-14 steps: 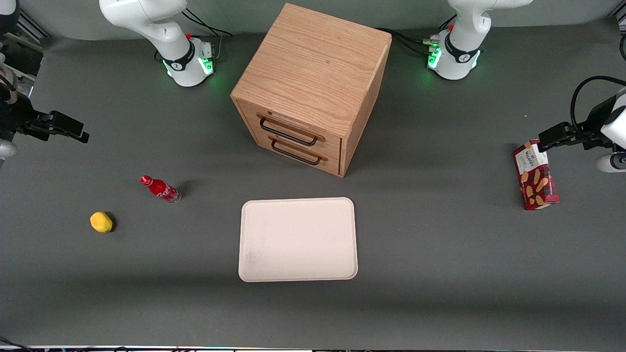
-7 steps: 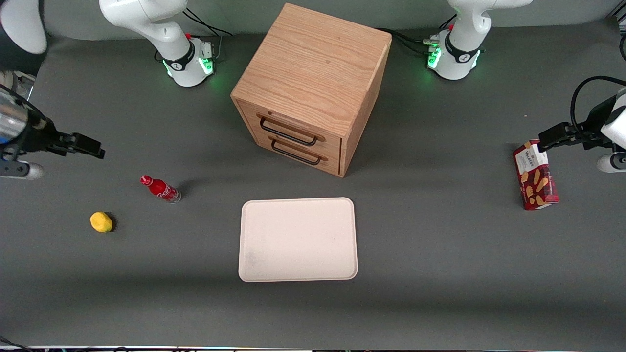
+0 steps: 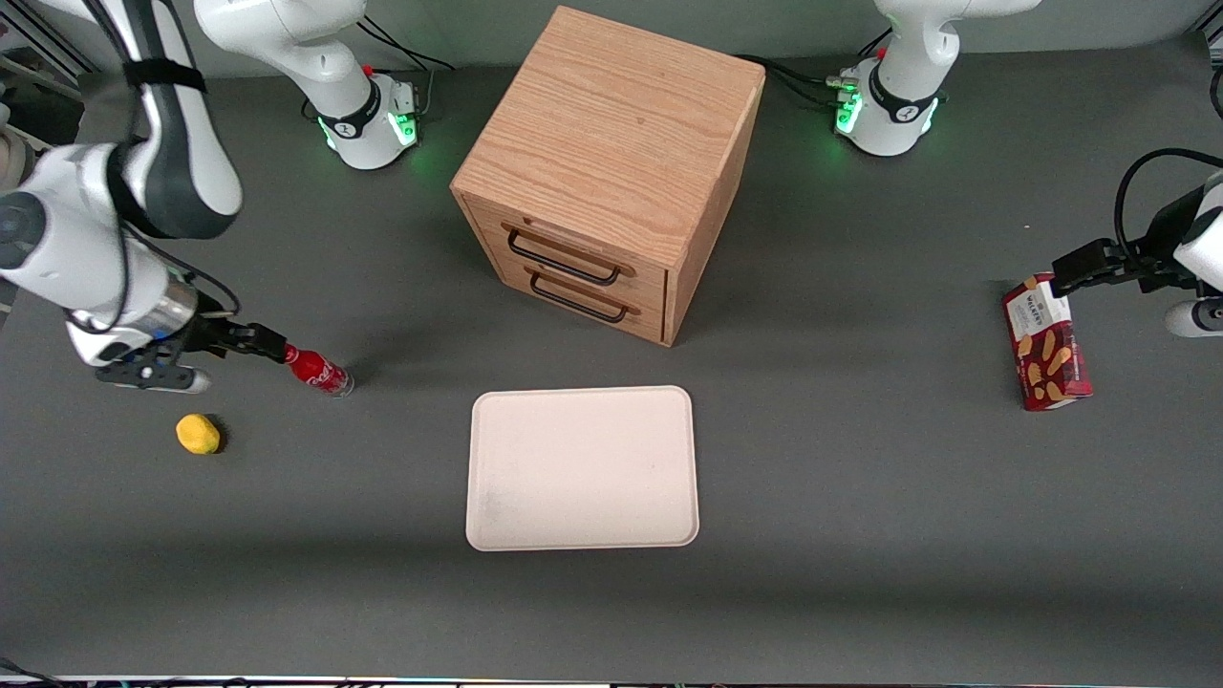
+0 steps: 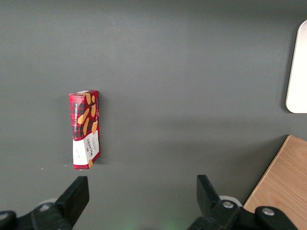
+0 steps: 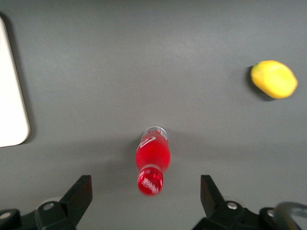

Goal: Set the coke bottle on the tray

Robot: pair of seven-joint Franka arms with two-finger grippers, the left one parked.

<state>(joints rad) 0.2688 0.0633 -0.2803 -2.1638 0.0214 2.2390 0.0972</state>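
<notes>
Bottle stands on table, at about 10 o'clock from tray, well apart. Claw is spread wide just above cap, empty. Bottle looks light, rigid, slick, tippy; grip mid-body, not cap.

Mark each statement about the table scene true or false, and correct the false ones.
1. The bottle stands on the tray. False: it stands on the table, apart from the tray.
2. The gripper is open, above the bottle. True.
3. The lemon is nearer the front camera than the bottle. True.
4. The cabinet has one drawer open. False: both drawers are shut.
5. The biscuit box lies in the tray. False: it lies on the table toward the parked arm's end.
</notes>
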